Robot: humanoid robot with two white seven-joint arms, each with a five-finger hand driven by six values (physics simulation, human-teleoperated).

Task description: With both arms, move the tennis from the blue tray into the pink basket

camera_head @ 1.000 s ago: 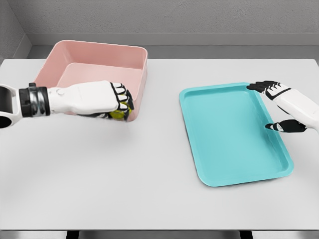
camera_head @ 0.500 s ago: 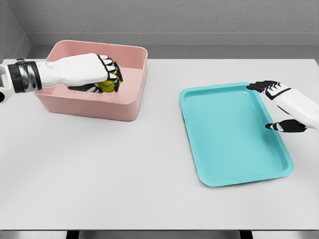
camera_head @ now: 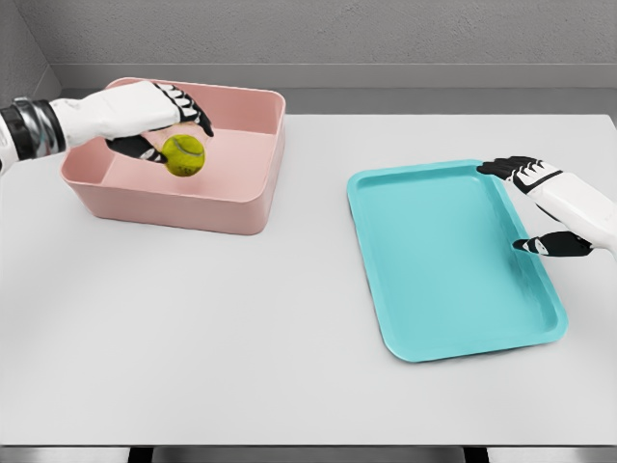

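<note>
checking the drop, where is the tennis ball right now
In the head view, the tennis ball is at upper left, inside the pink basket, just below the left robot hand.

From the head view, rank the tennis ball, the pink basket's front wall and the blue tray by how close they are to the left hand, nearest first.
From the left hand, at the picture's upper left:
1. Tennis ball, just below its fingertips, over the basket's inside.
2. Pink basket front wall, lower, toward the table's near side.
3. Blue tray, far off on the table's right side, by the right hand.
</note>
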